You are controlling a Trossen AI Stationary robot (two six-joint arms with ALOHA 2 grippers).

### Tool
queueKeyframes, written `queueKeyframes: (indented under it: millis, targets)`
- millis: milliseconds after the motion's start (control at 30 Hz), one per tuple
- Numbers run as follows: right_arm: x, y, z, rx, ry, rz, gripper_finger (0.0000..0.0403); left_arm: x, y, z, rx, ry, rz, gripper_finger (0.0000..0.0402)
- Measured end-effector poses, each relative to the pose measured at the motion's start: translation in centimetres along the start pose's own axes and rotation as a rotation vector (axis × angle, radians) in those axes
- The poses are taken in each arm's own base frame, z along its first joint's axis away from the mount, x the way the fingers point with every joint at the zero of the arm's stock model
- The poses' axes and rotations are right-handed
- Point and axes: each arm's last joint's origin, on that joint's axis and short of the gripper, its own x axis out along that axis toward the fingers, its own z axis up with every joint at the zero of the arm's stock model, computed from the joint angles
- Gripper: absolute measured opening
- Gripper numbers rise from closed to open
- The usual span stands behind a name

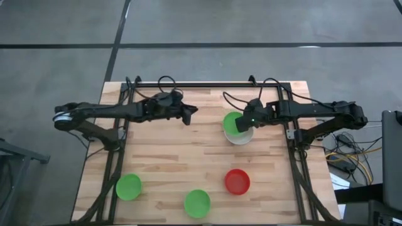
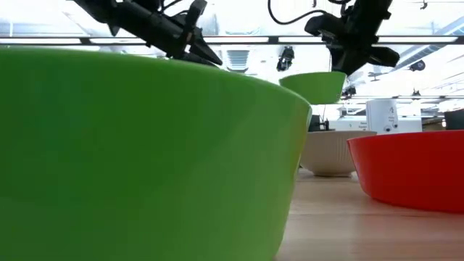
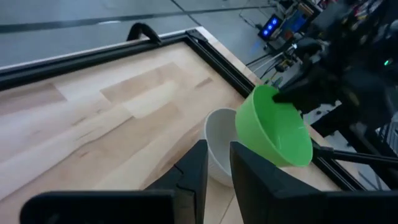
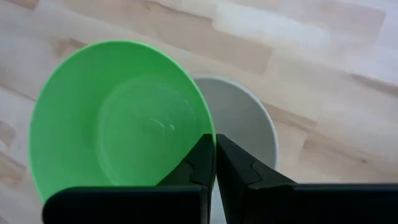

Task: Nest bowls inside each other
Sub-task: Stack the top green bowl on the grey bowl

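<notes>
Right end effector (image 1: 246, 122) sits right of centre in the high view, pinched tight on the rim of a green bowl (image 1: 234, 122), fingers closed with only the thin wall between them; in the right wrist view the rim goes straight into the closed fingertips (image 4: 214, 163) at bottom centre. The held bowl (image 4: 121, 121) is off the desk (image 1: 188, 157), tilted, directly over and partly overlapping the white bowl (image 1: 241, 136), which sits on the wood just below the end effector in the high view. In the low view the held bowl (image 2: 315, 85) hangs upper right of centre, above the white bowl (image 2: 330, 151), not touching it as far as can be seen. Left end effector (image 1: 188, 115) hovers upper centre-left of the high view, well apart from every bowl, fingers slightly parted with a narrow gap, holding nothing; the left wrist view shows the gap between the fingers (image 3: 198, 171) at bottom centre, both bowls beyond. Red bowl (image 1: 237, 181) rests lower right of centre in the high view, a second green bowl (image 1: 196, 203) at bottom centre, a third green bowl (image 1: 129, 187) lower left, all single and apart on the desk, far from both end effectors.
</notes>
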Motion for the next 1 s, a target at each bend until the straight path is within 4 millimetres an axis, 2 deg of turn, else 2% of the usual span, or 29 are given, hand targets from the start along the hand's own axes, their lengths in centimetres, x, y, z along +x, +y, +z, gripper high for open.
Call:
queueKeyframes:
  millis: [233, 700, 1000]
  targets:
    - [1.3, -0.7, -0.9, 0.027, 0.036, -0.039, 0.0008, -0.6, 0.5, -0.6, 0.004, 0.005, 0.013, 0.0071]
    - [2.2, -1.4, -1.8, 0.02, 0.085, -0.059, 0.0008, -0.3, 2.0, -2.6, -0.016, 0.048, 0.046, 0.0071]
    - [3.1, -1.9, -2.4, 0.053, 0.108, -0.076, 0.0008, -0.3, 1.7, -2.2, -0.017, 0.001, 0.011, 0.0071]
